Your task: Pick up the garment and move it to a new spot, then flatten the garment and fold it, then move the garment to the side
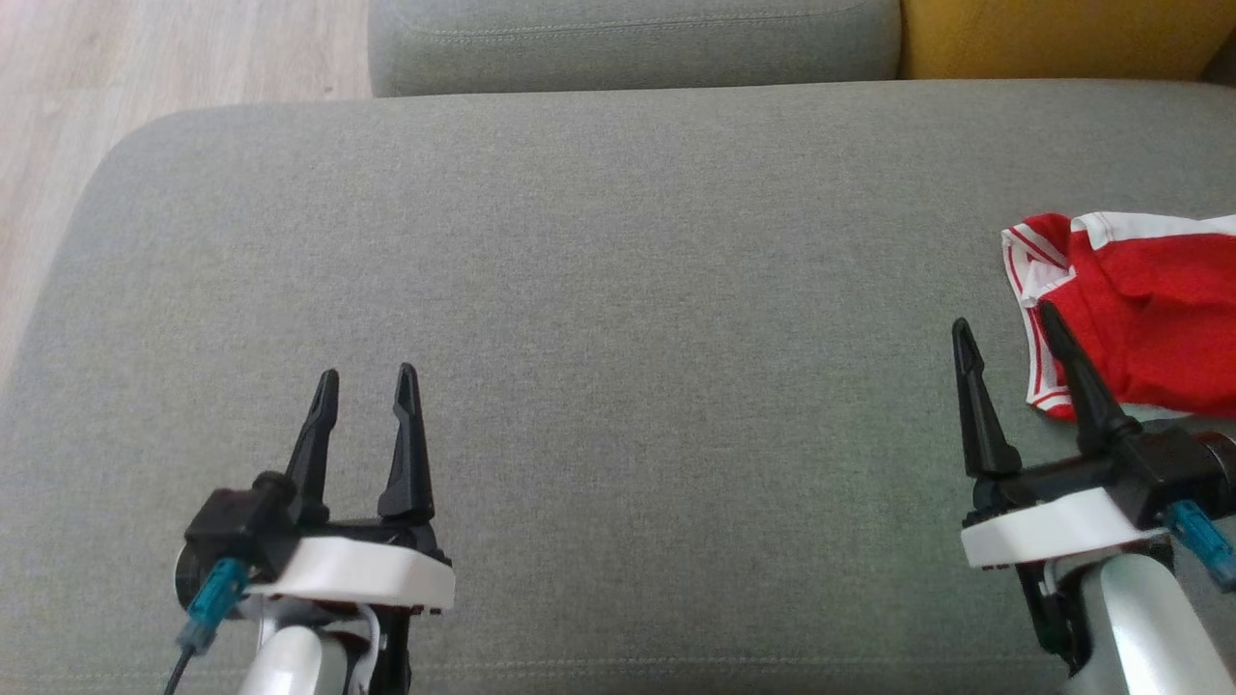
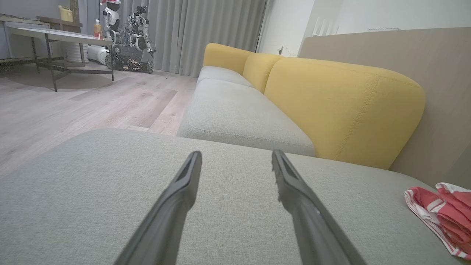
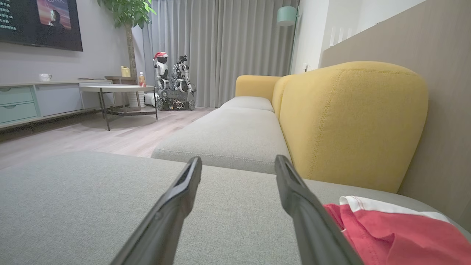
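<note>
The garment (image 1: 1149, 309) is red with white trim and lies loosely folded at the right edge of the grey sofa cushion (image 1: 618, 290). In the head view my right gripper (image 1: 1004, 323) stands open just left of it, its outer finger overlapping the garment's left hem. The right wrist view shows the garment (image 3: 397, 235) low at the right, beside the right finger. My left gripper (image 1: 369, 376) is open over bare cushion at the lower left, far from the garment. The left wrist view has the garment (image 2: 441, 217) at its far right edge.
A second grey seat (image 1: 628, 43) and a yellow backrest (image 1: 1053, 39) lie beyond the cushion. Wooden floor (image 1: 116, 106) runs along the left. The wrist views show a table (image 3: 117, 90), a parked robot (image 3: 173, 84) and curtains across the room.
</note>
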